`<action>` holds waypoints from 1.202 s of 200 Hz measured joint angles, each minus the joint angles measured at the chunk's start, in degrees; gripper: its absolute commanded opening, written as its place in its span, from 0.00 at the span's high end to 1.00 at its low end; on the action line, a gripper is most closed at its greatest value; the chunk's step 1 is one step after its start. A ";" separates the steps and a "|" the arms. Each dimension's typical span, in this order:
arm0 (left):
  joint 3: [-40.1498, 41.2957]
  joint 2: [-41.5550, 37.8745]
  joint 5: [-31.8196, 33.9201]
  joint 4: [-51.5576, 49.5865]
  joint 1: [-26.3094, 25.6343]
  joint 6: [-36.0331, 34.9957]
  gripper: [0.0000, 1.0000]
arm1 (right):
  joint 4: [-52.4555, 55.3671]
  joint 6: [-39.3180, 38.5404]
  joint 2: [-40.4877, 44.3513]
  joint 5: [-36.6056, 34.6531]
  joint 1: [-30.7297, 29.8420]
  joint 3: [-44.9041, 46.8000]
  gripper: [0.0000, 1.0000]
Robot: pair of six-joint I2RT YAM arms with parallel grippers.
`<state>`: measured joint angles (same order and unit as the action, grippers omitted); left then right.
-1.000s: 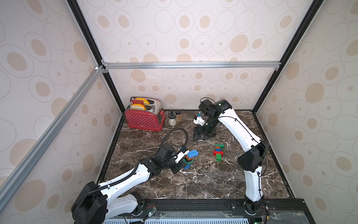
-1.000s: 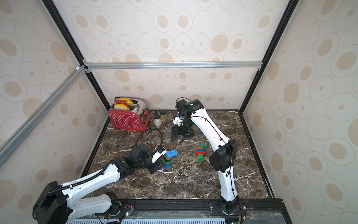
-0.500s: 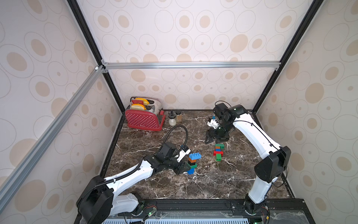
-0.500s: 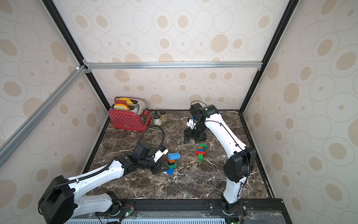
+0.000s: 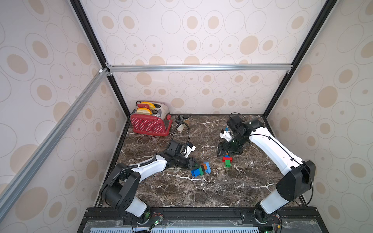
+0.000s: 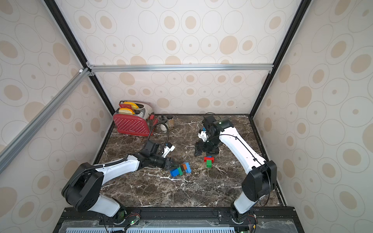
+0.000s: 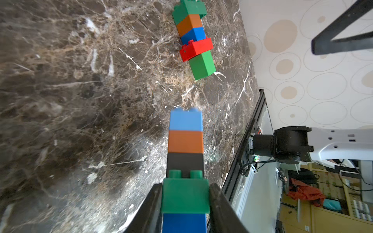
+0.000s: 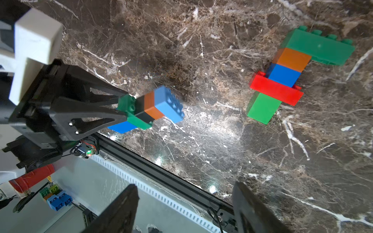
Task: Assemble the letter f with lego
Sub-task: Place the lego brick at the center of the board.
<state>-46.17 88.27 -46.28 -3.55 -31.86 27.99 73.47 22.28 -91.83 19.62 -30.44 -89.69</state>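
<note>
**Bimanual lego assembly: points of risk.** The left end effector (image 7: 185,187) pinches the held stack (image 7: 185,141) by its green brick (image 7: 185,198), with 1 jaw on each side. 3 bricks (black, orange, light blue) project beyond the jaws, and 1 blue brick lies behind them. The stack is near the middle of the desk (image 5: 181,193); whether it touches the surface cannot be told. The flat assembly (image 8: 282,74) is 5 bricks long, with a green oblong at 1 end and a red oblong (image 8: 275,91) set crosswise. It lies loose on the desk, near the stack but apart from it. The right end effector (image 8: 184,201) hovers close by with jaws spread, pinching nothing.

Likely failures:
1. The projecting bricks act as a lever, so a push on the light-blue end may split a stud joint or swing the stack in the grip.
2. The flat assembly is unrestrained, so side contact would probably slide or turn it instead of seating studs.
3. The 2 parts lie at an angle to each other, so a join without realignment may lock askew.
4. The spread right jaws, if lowered, may knock the red oblong.
</note>
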 measured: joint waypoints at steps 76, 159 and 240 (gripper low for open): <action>-1.22 6.03 -1.27 5.49 1.38 5.68 0.64 | -1.33 -1.16 3.52 -0.02 0.04 3.72 0.22; -0.94 8.72 7.30 18.93 8.50 18.62 0.64 | -5.66 -1.33 2.97 1.77 0.26 11.91 0.22; 4.83 9.62 15.87 33.16 9.05 29.09 0.64 | -11.28 -0.02 -6.86 2.78 -2.95 12.24 0.23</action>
<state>-41.34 97.89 -30.41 29.61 -22.81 57.08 62.19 22.26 -98.70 22.39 -33.39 -77.45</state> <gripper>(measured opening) 0.361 0.772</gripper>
